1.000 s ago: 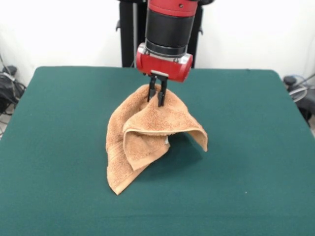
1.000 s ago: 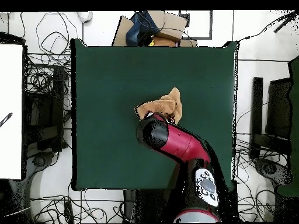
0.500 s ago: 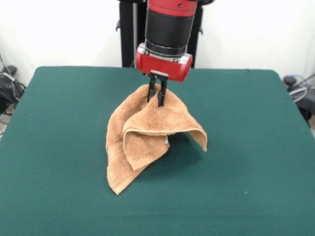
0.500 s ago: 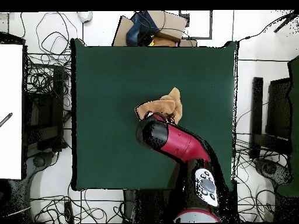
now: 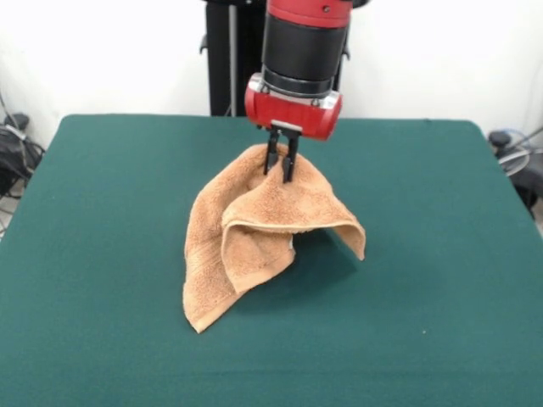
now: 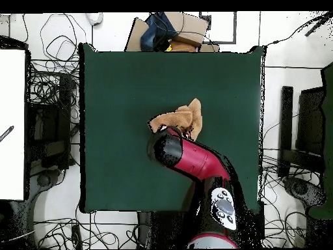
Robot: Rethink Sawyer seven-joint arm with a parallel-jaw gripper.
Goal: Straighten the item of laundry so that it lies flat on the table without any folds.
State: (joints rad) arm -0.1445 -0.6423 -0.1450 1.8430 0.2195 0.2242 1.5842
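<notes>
My gripper [image 5: 282, 167] was pinched shut on the towel [image 5: 254, 242], holding its peak above the middle of the table [image 5: 441, 254] while the lower corner trailed on the felt. The thin pinch might have slipped, or the draped layers could have settled folded again.

Open green table [image 5: 441, 254] all round the bunched towel [image 5: 254, 229], nothing else in the way.

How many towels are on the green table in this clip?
1. A single orange-tan terry-cloth towel sits near the middle of the dark green felt table, pinched at its peak by the black claw and draped downward; nothing else seems hidden beneath.
</notes>
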